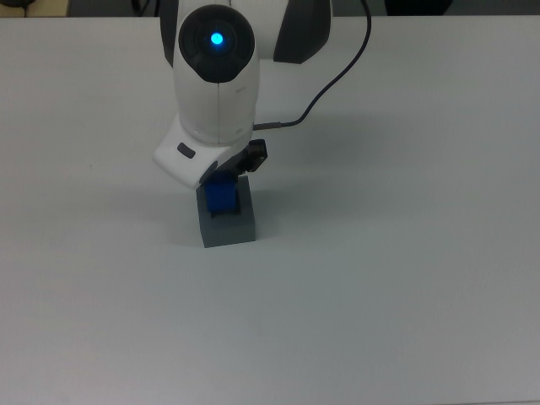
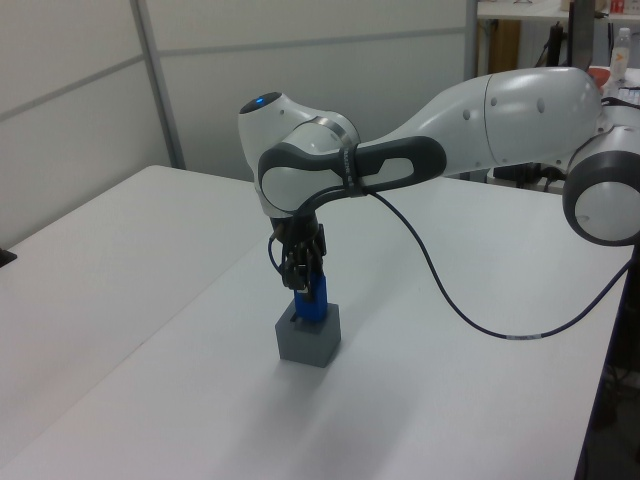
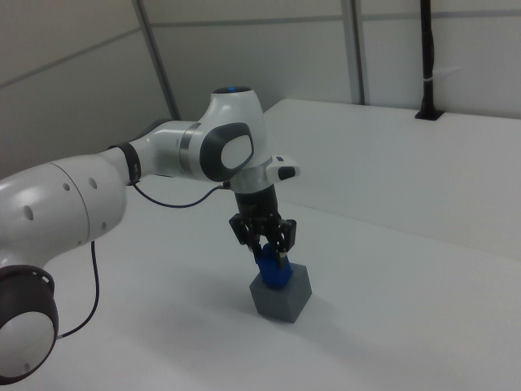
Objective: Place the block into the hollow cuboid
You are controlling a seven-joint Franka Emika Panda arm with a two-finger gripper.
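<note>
The gray hollow cuboid (image 1: 228,229) (image 2: 308,342) (image 3: 285,300) stands on the white table. The blue block (image 1: 222,197) (image 2: 311,305) (image 3: 273,271) leans a little, its lower end in the cuboid's top recess and its upper part sticking out. My gripper (image 2: 303,288) (image 3: 270,254) points down right over the cuboid, with its fingers shut on the top of the block. In the top view the white hand hides the fingertips and the back edge of the cuboid.
A black cable (image 1: 333,76) (image 2: 470,320) loops from the hand over the table to the arm. The arm (image 2: 520,110) reaches in from the left view's right. The white table (image 1: 405,278) spreads wide around the cuboid. Wall panels stand behind it.
</note>
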